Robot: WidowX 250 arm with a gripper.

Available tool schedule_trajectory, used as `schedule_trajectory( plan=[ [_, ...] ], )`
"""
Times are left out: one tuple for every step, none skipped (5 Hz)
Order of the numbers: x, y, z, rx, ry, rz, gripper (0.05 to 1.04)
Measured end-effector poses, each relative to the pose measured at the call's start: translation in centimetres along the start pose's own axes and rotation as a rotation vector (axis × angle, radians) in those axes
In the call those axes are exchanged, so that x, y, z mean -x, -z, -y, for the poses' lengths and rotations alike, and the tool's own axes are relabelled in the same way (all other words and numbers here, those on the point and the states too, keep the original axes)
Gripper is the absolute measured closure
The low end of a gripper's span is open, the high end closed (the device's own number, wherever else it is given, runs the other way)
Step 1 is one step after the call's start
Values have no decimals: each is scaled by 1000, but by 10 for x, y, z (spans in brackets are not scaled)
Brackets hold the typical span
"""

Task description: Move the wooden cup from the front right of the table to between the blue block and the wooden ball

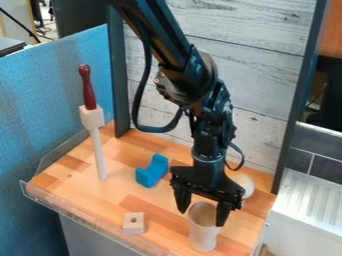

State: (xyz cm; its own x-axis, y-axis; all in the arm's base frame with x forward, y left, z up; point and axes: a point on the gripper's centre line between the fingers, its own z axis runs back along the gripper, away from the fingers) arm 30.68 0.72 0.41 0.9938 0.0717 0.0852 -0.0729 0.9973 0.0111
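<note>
Camera view: pale cup upright at 5 o'clock on wood-look counter; pincer released, fingers spread about its rim. Looks like the lining-up step; next move calls for centring. Drilled block at 7, blue curved block near the centre, red-topped post at 10. Plank wall, blue partition behind.

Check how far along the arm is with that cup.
Looks done: the end effector is at the cup, fingers apart on either side near its rim. In hand: nothing lifted; the cup stands on the wooden table. Left, probably: gripping and lifting it.
</note>
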Motion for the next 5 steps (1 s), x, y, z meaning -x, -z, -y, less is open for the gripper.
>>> schedule_trajectory(
  plan=[
    [2, 0, 1, 5, 5, -8, 83],
    [8, 2, 2, 12, 10, -28, 83],
    [11, 3, 3, 6, 18, -36, 83],
    [11, 3, 2, -3, 9, -35, 83],
    [4, 5, 0, -18, -1, -26, 83]
  ],
)
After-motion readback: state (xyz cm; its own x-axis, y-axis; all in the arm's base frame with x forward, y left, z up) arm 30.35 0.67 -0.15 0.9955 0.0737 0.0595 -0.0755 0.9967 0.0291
